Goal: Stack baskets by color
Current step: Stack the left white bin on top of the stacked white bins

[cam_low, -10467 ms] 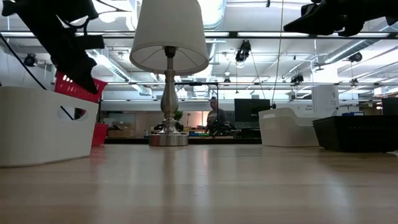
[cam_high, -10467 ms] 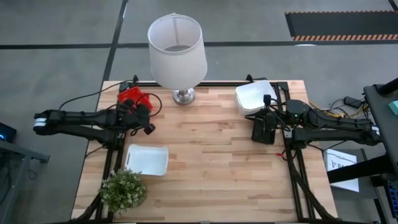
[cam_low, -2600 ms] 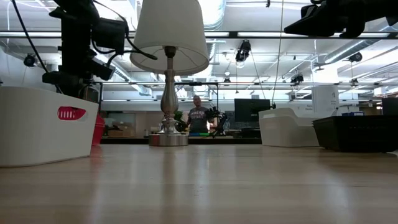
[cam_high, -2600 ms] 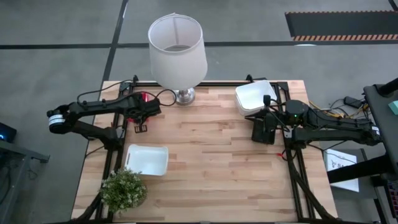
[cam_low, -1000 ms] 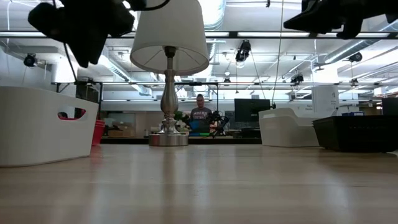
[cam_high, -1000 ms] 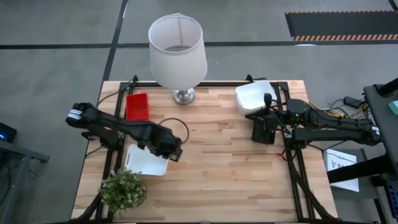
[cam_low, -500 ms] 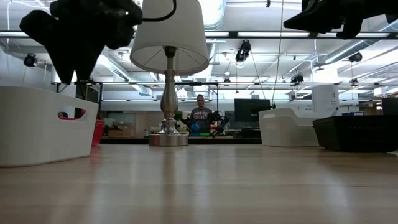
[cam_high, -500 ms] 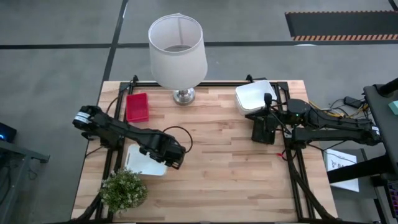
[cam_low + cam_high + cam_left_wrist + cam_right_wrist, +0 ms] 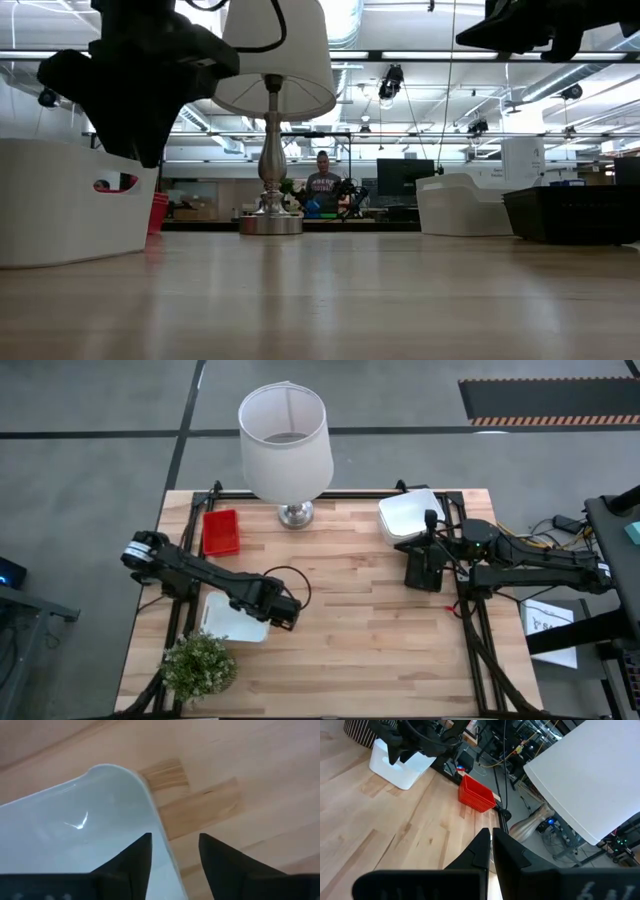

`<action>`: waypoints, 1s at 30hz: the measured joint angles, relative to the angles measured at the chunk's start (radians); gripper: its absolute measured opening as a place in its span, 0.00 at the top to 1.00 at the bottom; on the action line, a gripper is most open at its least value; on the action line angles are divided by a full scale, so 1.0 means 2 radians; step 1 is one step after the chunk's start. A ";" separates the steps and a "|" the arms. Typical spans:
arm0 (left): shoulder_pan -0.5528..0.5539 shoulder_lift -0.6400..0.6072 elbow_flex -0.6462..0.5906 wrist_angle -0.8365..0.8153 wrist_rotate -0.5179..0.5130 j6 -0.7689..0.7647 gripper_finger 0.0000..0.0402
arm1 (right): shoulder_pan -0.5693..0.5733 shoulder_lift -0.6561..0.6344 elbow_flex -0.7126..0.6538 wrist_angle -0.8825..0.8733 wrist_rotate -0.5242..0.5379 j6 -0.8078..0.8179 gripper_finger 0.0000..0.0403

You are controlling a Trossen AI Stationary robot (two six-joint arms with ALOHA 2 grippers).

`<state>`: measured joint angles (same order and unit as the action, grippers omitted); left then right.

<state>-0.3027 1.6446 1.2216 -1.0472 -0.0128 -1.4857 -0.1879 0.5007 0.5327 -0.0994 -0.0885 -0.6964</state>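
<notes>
A white basket (image 9: pixel 230 618) stands open side up at the table's near left. My left gripper (image 9: pixel 283 615) hangs open over its right end, pointing down. In the left wrist view one finger stands over the basket's inside and the other outside its rim (image 9: pixel 159 827), with no touch showing. A red basket stack (image 9: pixel 221 531) sits at the far left and a white basket stack (image 9: pixel 410 515) at the far right. A black basket (image 9: pixel 421 574) sits just nearer than the white stack, partly under my right arm. My right gripper (image 9: pixel 491 845) is shut, held level above the black basket.
A lamp with a white shade (image 9: pixel 285 430) stands at the far middle on a metal base (image 9: pixel 295 513). A small potted plant (image 9: pixel 200 665) sits at the near left corner, close to the white basket. Bare wood (image 9: pixel 360 630) fills the middle and near right.
My left gripper has gone toward the table's near edge and down, coming in low over the right end of the near white basket. The upper red basket, tilted at my left gripper before, has gone down into the red stack; the white and black baskets have stayed where they were.
</notes>
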 joint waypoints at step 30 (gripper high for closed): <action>-0.023 0.025 0.009 0.181 0.017 0.594 1.00 | 0.000 0.000 0.000 0.000 0.000 0.002 0.97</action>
<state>-0.3481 1.6939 1.2387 -0.6854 0.0204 -0.2983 -0.1879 0.5007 0.5327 -0.0994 -0.0887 -0.6914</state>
